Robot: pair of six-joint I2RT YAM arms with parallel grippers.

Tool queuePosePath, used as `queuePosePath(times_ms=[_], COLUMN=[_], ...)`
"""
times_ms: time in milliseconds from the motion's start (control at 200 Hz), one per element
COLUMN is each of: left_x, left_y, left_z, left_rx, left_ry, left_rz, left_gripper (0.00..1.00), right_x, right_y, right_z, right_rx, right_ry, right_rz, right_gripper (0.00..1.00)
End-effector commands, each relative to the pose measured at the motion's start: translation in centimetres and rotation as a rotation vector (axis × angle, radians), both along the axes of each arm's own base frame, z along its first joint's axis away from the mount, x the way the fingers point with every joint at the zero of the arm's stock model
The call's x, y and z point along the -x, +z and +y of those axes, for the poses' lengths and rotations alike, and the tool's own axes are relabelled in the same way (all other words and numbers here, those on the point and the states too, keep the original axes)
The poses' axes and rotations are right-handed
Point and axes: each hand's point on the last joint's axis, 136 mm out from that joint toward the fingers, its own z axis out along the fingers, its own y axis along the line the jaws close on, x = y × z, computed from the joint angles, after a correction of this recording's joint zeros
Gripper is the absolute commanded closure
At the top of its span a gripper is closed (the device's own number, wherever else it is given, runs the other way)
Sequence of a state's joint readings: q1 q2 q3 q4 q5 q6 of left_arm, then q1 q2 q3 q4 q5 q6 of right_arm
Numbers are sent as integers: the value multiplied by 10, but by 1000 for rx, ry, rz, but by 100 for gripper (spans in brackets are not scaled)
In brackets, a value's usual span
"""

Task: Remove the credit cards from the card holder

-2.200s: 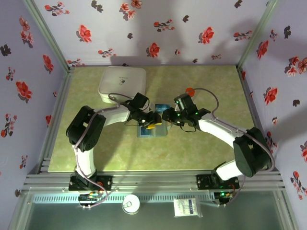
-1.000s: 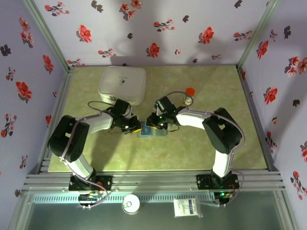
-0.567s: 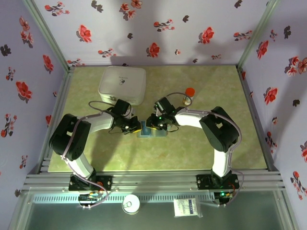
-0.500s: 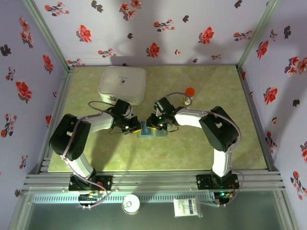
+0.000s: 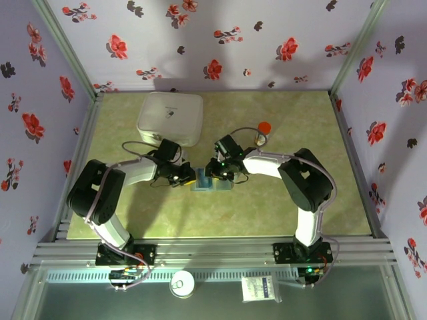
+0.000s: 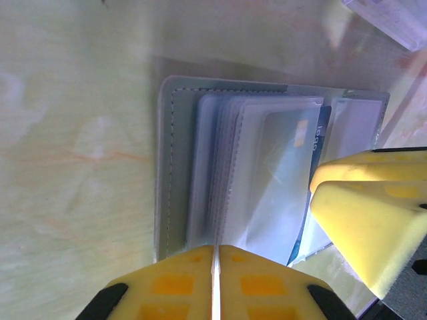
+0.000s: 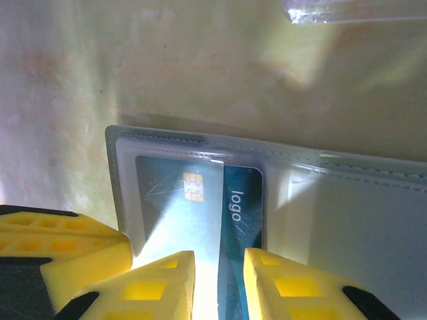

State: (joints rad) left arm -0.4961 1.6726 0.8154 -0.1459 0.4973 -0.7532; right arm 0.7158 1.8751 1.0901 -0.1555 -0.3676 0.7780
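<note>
Slate-blue holder (image 5: 220,187) lies open, long axis left-right, 1 teal card (image 7: 243,227) sleeved inside. Left claw (image 6: 215,259) closed; right claw (image 7: 219,263) slightly parted over it.

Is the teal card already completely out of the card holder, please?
No, the right wrist view shows the teal card lying inside the card holder, its chip end under a clear sleeve.

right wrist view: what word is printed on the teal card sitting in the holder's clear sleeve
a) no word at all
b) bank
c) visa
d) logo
d: the teal card, lying in a clear sleeve of the card holder, reads "logo" just right of its gold chip.
</note>
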Motion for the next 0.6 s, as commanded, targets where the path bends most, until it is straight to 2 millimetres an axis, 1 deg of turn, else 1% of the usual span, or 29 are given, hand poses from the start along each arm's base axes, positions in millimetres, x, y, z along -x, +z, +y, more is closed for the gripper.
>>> queuePosePath(times_ms=[0,210,280,370,465,595], left_x=[0,-4,-6,-9,-11,-12], left_y=[9,27,31,32,31,24], left_z=[5,2,1,-6,-12,-24], left_rx=[1,4,4,1,-18,-34], left_ry=[19,9,7,-14,-31,-72], left_rz=[-6,-34,-35,-39,-37,-29], left_gripper=[90,91,95,100,100,100], right_x=[7,5,3,2,2,4], right_y=[7,16,20,21,22,18], right_z=[-9,-10,-8,-7,-6,-11], right_rx=[19,1,-27,-54,-81,-78], right_ry=[-8,-18,-23,-36,-37,-44], right_rz=[-11,-41,-43,-46,-30,-22], right_gripper=[72,71,70,69,69,69])
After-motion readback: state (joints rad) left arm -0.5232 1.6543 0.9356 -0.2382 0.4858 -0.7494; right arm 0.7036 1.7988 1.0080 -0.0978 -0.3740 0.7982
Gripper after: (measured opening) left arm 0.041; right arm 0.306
